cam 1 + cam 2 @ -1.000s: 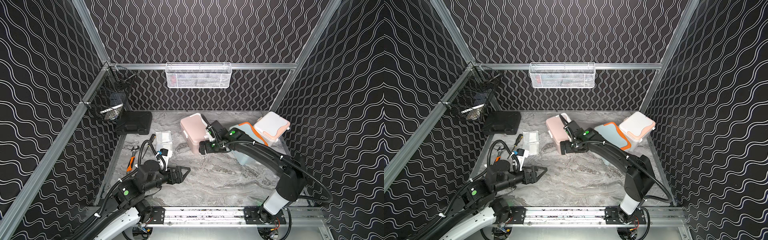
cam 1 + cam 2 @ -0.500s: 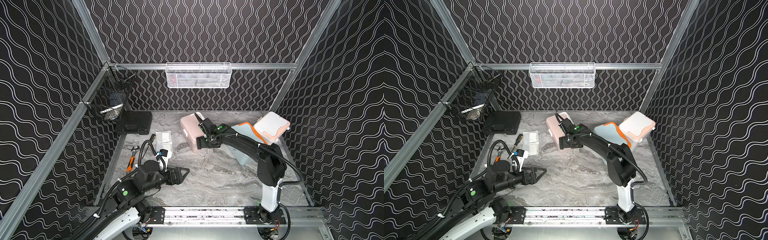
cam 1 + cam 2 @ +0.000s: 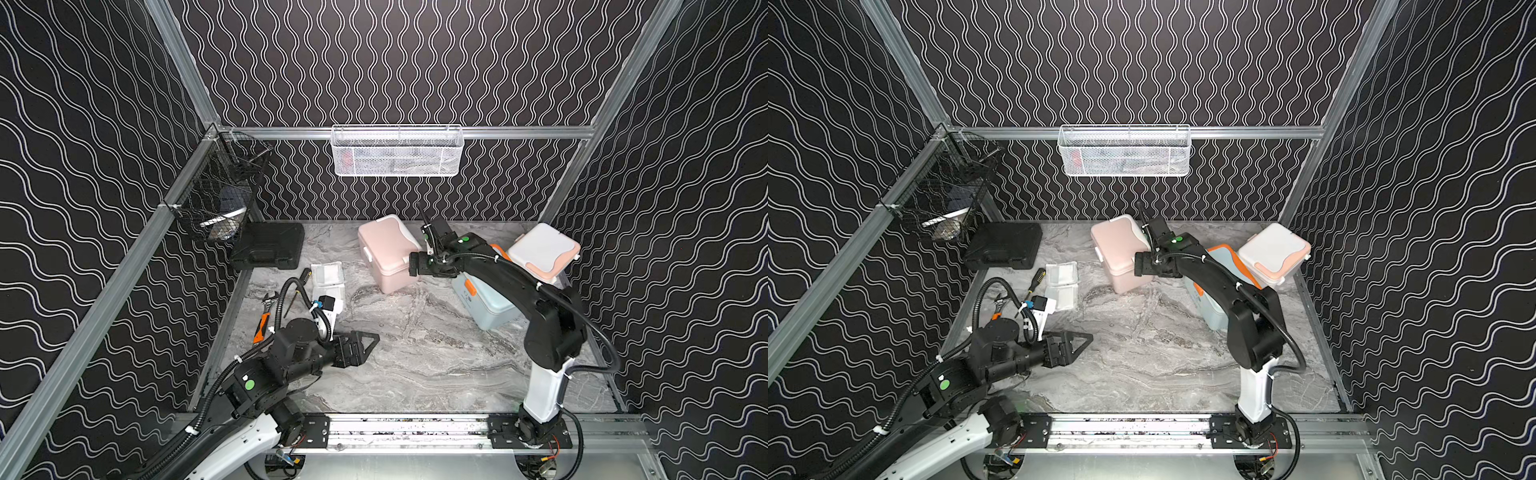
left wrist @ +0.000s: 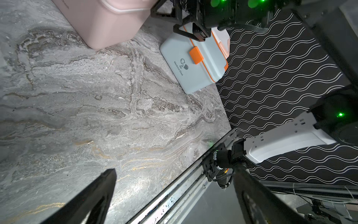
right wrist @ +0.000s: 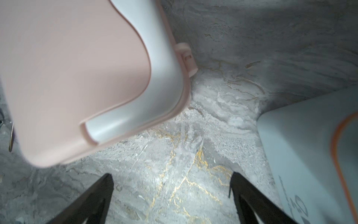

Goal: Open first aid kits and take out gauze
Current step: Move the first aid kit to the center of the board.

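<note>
Three first aid kits, lids down; both grippers empty.
Right gripper [image 5: 171, 174], jaws spread, hangs over the bare marble table [image 3: 415, 365] between pink kit [image 3: 386, 253] and blue-grey kit [image 3: 486, 301] (orange latch down); white kit [image 3: 540, 253] sits at rear right. Gauze packets [image 3: 328, 276] lie on the table left of the pink kit, before the black case [image 3: 268, 245]. Left gripper [image 3: 365, 347], jaws spread, hovers front left.

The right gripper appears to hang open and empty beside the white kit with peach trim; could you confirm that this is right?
Only the kit is wrong: the right gripper hangs open and empty beside the pink kit, as the right wrist view shows.
</note>
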{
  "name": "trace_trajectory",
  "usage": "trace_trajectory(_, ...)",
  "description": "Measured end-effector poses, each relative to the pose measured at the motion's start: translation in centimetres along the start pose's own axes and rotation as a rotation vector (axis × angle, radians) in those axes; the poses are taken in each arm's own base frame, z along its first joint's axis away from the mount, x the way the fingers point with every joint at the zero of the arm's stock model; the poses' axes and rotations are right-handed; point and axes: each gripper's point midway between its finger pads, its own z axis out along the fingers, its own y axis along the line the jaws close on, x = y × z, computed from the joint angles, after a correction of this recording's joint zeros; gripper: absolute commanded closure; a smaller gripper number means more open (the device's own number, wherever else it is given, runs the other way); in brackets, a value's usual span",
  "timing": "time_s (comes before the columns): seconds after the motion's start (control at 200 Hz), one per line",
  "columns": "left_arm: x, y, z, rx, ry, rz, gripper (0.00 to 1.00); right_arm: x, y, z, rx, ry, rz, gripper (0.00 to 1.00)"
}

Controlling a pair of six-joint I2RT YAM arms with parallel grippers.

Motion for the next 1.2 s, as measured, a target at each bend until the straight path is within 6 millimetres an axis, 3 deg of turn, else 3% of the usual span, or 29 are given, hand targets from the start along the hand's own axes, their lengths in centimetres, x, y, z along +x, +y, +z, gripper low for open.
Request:
trace_trajectory(0.095, -0.1, 0.2, 0.1, -0.019, 0.004, 0.012, 0.01, 1.5, 2.7, -1.4, -0.060, -0.014, -0.040, 0.00)
trace_trajectory(0.185, -0.3, 0.5, 0.2, -0.048, 0.007, 0.020, 0.01, 2.6, 5.4, -1.4, -0.100, -0.016, -0.073, 0.00)
trace_trajectory(0.295, -0.9, 0.3, 0.3, -0.064, -0.005, 0.043, 0.01, 2.7, 8.1, 0.3, -0.105, -0.022, -0.098, 0.00)
trace_trajectory(0.39, -1.2, 0.2, 0.3, -0.067, -0.006, 0.044, 0.01, 1.9, 8.3, 2.4, -0.060, -0.034, -0.089, 0.00)
trace_trajectory(0.56, -1.2, 0.1, 0.2, -0.065, -0.010, 0.046, 0.01, 0.0, 6.5, 6.2, 0.070, -0.066, -0.067, 0.02)
trace_trajectory(0.911, -1.3, 0.0, 0.1, -0.058, -0.015, 0.046, 0.01, -7.0, -3.2, 7.4, 0.202, -0.144, 0.102, 0.02)
trace_trajectory(1.056, -1.0, 0.1, 0.5, -0.064, 0.004, 0.043, 0.01, -9.1, -4.6, 9.1, 0.168, -0.132, 0.136, 0.02)
trace_trajectory(1.196, -0.9, 0.1, 1.0, -0.068, 0.021, 0.041, 0.01, -11.0, -4.7, 9.8, 0.124, -0.146, 0.155, 0.02)
